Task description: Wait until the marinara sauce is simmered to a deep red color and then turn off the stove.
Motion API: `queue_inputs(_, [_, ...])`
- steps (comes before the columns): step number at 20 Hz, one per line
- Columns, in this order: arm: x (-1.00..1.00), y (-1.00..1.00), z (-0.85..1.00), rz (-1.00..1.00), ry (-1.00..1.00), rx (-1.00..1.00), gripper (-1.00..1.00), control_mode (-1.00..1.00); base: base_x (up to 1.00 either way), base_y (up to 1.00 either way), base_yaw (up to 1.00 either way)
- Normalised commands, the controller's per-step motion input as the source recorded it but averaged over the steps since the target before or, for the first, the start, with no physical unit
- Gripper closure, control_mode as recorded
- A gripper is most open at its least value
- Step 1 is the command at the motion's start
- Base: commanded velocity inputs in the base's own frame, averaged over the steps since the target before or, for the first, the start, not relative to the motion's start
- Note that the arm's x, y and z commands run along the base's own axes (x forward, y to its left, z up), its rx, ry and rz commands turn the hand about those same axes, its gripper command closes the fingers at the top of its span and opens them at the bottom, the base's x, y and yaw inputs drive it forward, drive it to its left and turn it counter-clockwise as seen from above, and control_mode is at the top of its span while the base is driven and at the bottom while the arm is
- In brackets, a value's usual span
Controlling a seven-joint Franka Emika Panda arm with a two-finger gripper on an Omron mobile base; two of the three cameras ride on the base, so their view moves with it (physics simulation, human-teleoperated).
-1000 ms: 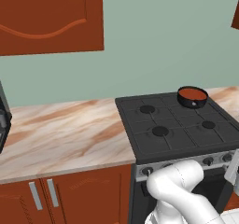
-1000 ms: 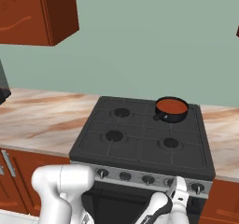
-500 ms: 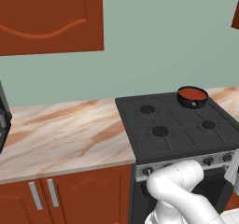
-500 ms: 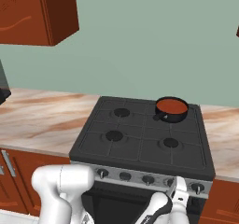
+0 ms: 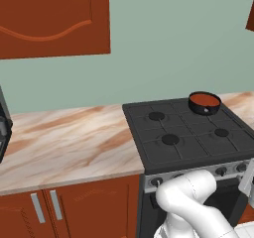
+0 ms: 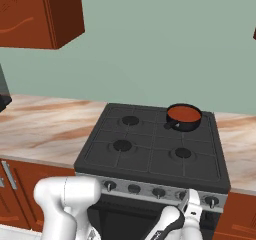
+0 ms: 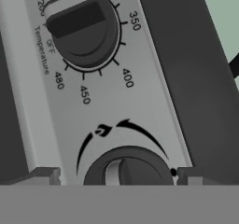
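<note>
I see the marinara sauce point(image 6: 183, 114) orange-red in its black pan on the stove point(image 6: 150, 149), back right burner. My tool point(image 7: 119, 174) sits spread either side of a front knob point(image 7: 128, 169), probably just short of touching.

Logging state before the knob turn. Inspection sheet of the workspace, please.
Surface: marble-look countertop on both sides of the stove.
Job's things: marinara sauce, orange-red, in a small black pan on the rear right burner. Silver knob strip along the stove front.
Clutter: a black appliance at the far left of the countertop.
Tool: tool right at a burner knob, one fingertip on each side; contact cannot be told. The oven temperature knob sits beyond it.
Cables: nothing seen.
Surroundings: red-brown upper cabinet, base cabinets with silver handles, grey-green wall.
</note>
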Motion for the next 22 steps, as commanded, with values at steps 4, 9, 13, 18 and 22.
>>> queue_inputs(4, [0.0,0.0,0.0,0.0,0.0,0.0,-1.0,-1.0,0.0,0.0,0.0])
queue_inputs(9, [0.0,0.0,0.0,0.0,0.0,0.0,-1.0,-1.0,0.0,0.0,0.0])
queue_inputs(13, [0.0,0.0,0.0,0.0,0.0,0.0,-1.0,-1.0,0.0,0.0,0.0])
queue_inputs(18, [0.0,0.0,0.0,0.0,0.0,0.0,-1.0,-1.0,0.0,0.0,0.0])
queue_inputs(22, [0.0,0.0,0.0,0.0,0.0,0.0,-1.0,-1.0,0.0,0.0,0.0])
